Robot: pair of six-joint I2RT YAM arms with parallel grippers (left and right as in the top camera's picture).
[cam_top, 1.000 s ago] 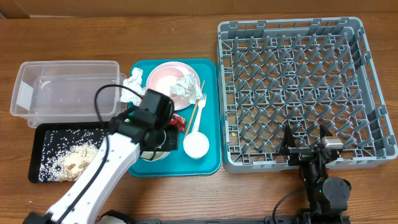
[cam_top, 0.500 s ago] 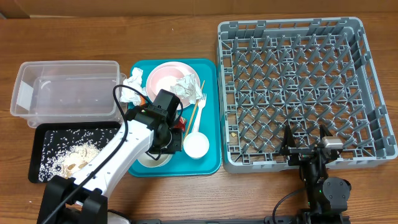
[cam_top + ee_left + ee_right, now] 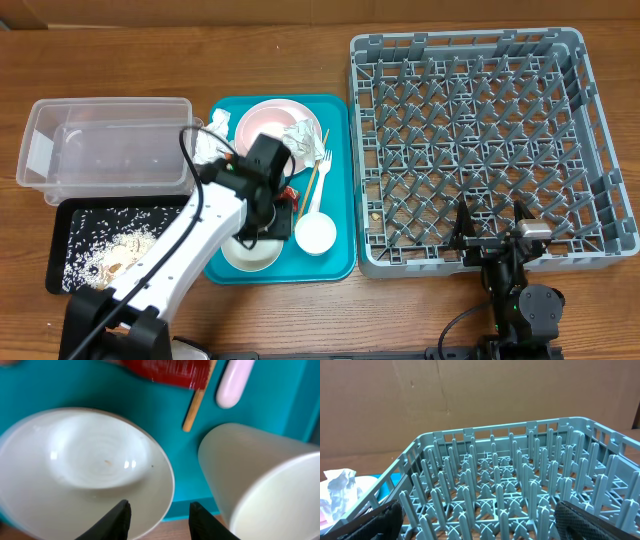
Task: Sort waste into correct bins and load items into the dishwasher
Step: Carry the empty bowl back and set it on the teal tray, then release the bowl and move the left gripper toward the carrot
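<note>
Now left gripper [image 3: 157, 521] opened astride bowl [image 3: 85, 465].

The left arm [image 3: 170, 262] is white-shelled with black joints and a looping black cable; right arm [image 3: 520, 292] black; jaws black.

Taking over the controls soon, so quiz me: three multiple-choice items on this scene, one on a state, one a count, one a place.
1. The right fingers are: A shut tight; B open, empty; C out of every view.
2. Dishes in the grey rack: A none; B one; C three.
3. The white bowl sits: A in the right fingers; B in the grey rack; C on the teal tray.
1 B, spread with nothing between; 2 A, no dish among the pegs; 3 C, teal shows beside it.
</note>
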